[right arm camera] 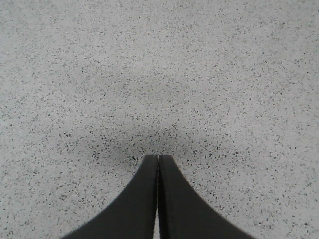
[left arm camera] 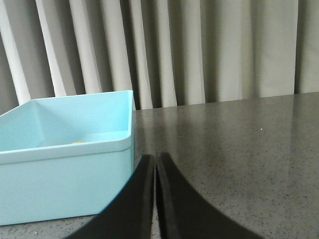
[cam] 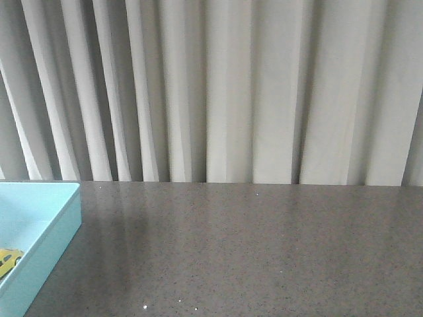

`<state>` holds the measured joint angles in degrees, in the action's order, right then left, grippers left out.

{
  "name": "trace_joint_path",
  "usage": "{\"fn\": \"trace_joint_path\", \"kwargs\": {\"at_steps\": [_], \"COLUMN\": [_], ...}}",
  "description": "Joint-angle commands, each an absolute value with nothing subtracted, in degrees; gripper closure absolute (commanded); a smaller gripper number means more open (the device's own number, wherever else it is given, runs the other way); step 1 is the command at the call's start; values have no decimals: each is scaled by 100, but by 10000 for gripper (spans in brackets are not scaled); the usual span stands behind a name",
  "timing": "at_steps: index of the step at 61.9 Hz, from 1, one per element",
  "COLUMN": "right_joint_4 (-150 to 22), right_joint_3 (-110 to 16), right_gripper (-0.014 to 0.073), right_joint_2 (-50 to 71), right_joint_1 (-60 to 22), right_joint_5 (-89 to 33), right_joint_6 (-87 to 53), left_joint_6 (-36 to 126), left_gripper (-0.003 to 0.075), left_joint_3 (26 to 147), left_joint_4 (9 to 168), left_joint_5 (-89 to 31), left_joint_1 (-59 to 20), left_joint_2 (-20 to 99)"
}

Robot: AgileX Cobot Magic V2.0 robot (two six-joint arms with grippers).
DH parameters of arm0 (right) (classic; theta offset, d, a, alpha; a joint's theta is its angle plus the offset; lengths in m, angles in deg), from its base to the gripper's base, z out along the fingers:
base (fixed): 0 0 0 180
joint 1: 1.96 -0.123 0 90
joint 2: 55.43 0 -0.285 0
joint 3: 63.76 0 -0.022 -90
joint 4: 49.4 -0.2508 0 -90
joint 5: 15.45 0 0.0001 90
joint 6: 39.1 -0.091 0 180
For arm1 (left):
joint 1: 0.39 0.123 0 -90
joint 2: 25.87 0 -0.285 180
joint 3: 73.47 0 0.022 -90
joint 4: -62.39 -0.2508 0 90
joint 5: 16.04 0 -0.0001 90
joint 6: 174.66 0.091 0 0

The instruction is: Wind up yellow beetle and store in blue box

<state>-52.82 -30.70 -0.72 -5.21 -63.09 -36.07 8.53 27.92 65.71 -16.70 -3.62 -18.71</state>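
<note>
tabletop (cam: 264,251): dark grey speckled stone, running back to a wall of pale pleated curtain (cam: 231,86).
blue box (cam: 39,224): sits at the left edge of the front view, only its right part showing; low straight turquoise walls, open top.
yellow beetle (cam: 8,259): lies inside the blue box, on its floor near the left edge of the front view; only a small yellow patch with dark marks shows, the rest is cut off by the frame.
my left tool (left arm camera: 155,162): black fingers pressed together tip to tip, nothing between them; it points level and forward, well above the tabletop and back from the blue box, not touching it.
beetle from my left wrist: a faint yellow spot over the box rim, too small to tell more.
my right tool (right arm camera: 158,159): fingers closed against each other, holding nothing, pointing down at bare speckled tabletop with its shadow just under the tips.
</note>
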Motion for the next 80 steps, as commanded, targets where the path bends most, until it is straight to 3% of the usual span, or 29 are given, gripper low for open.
{"fn": "trace_joint_path", "kwargs": {"at_steps": [1,61,80], "right_joint_4": [-5282,-5088,-4715], "right_joint_3": [-3208,-3096,-1253], "right_gripper": [601,601,601], "right_joint_2": [-100,-359,-2463], "right_joint_1": [-512,-572,-559], "right_joint_5": [-6056,-5917,-3310], "right_joint_6": [-3573,-3525,-3534], "left_joint_6": [736,747,747], "left_gripper": [727,727,727], "left_joint_3": [2831,2844,2844], "left_joint_4": [6562,6562,6562], "left_joint_5": [-1202,-1223,-1223], "left_joint_1": [-371,-371,-371], "left_joint_2": [-1967,-1962,-1962]}}
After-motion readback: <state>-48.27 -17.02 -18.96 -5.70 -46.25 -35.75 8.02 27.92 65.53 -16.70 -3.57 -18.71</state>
